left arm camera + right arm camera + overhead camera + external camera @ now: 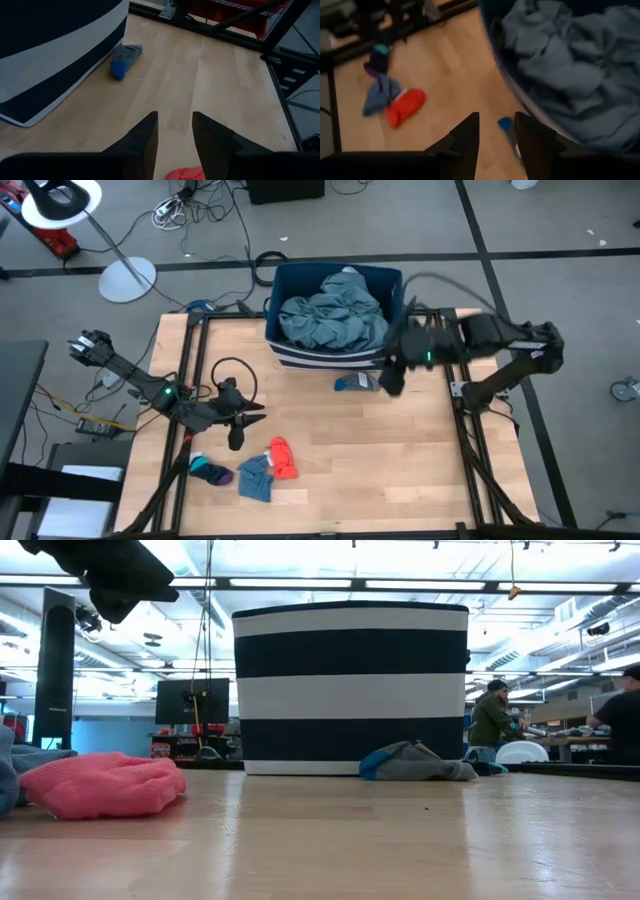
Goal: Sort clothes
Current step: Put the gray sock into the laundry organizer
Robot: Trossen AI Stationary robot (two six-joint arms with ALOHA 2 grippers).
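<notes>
From above, a striped bin (285, 352) sits at the back of the wooden table (400, 450). It is full of teal-grey clothes (330, 320). The right gripper (392, 375) hangs by the bin's front corner, well above a small grey and blue piece (355, 383) lying on the table beside the bin. The left gripper (236, 430) waits lower down on the left. Near it lie a red piece (283, 457), a blue piece (256, 477) and a dark sock (212, 472).

From table height, the bin (350, 690) stands tall in the middle. The grey and blue piece (415, 762) lies at its foot, and a pink-red piece (100, 783) lies far left. People sit at desks in the room behind.

In the left wrist view, the left gripper (175, 132) has its fingers spread a little with nothing between them. The grey and blue piece (124, 57) is well ahead of it, touching the bin (60, 55).

In the right wrist view, the right gripper (496, 132) has its fingers apart and holds nothing. A bit of blue (505, 123) shows between them, below.

What could go wrong? The small piece lies right against the bin, so the right gripper might bump or push the bin when it goes down. It could also pinch only an edge, and the piece could slip out. The bin wall stands in the way on one side.
</notes>
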